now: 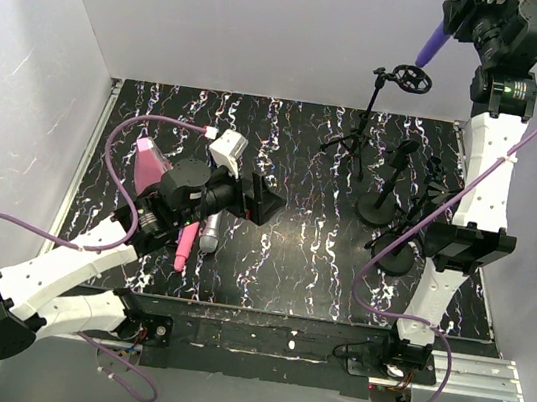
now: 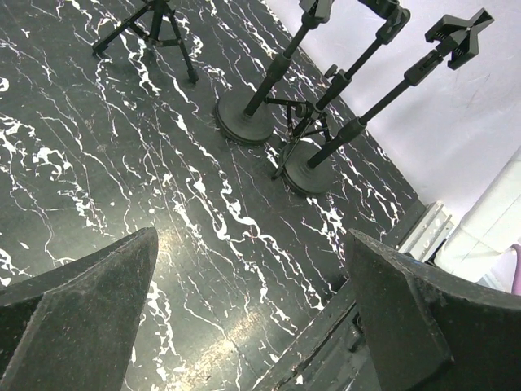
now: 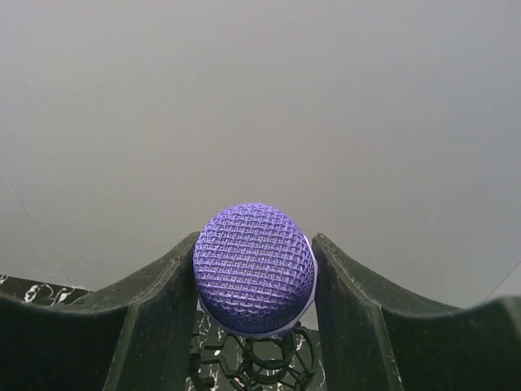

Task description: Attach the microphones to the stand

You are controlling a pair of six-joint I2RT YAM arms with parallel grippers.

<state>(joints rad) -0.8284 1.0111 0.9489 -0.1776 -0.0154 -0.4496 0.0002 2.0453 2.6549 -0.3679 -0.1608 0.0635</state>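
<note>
while the right claw (image 1: 460, 15) is gripping the plain purple stick microphone (image 3: 254, 281) handle-down above the black tripod stand's ring holder (image 1: 409, 79) at far right, seemingly to drop it through, the left claw (image 2: 251, 244) is hovering wide open, over the middle of the table.

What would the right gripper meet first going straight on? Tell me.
Likely the stand's ring holder, seen just beyond the purple mic that the right gripper holds; the gap between them is hard to judge.
</note>
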